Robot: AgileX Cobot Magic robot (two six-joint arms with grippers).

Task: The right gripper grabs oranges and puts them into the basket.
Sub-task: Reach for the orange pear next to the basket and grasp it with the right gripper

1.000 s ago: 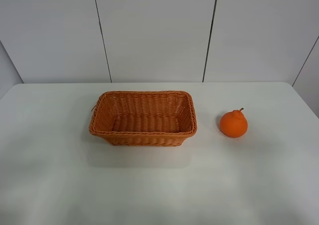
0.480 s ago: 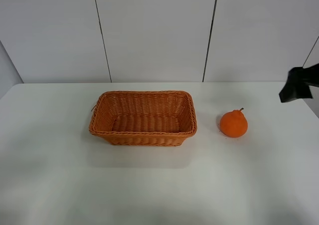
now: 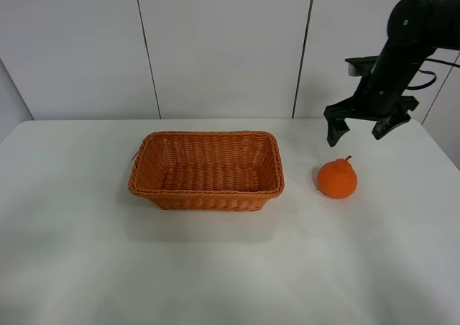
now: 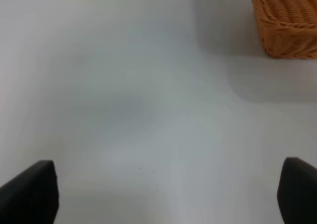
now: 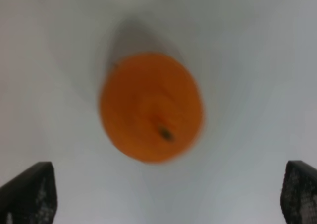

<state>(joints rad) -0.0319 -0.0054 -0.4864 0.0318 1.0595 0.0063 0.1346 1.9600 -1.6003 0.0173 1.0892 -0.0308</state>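
**A:** Where is the orange (image 3: 337, 179)?

**B:** It stands on the white table (image 3: 215, 275) with its stem up. It is to the right of the basket (image 3: 207, 195), outside it and not touching it.

**A:** And the right gripper (image 3: 356, 135)?

**B:** It hangs in the air over the orange and touches nothing. Its two black fingers point down and are spread wide, wider than the fruit. The right wrist view is blurred, but it shows the orange from above, lying between the two fingertips and clear of both.

**A:** What about the left gripper (image 4: 163, 196)?

**B:** It appears only in its own wrist view, as two dark fingertips at the picture's edges. They are spread far apart over bare table and grip nothing. A corner of the basket shows farther off in that view.
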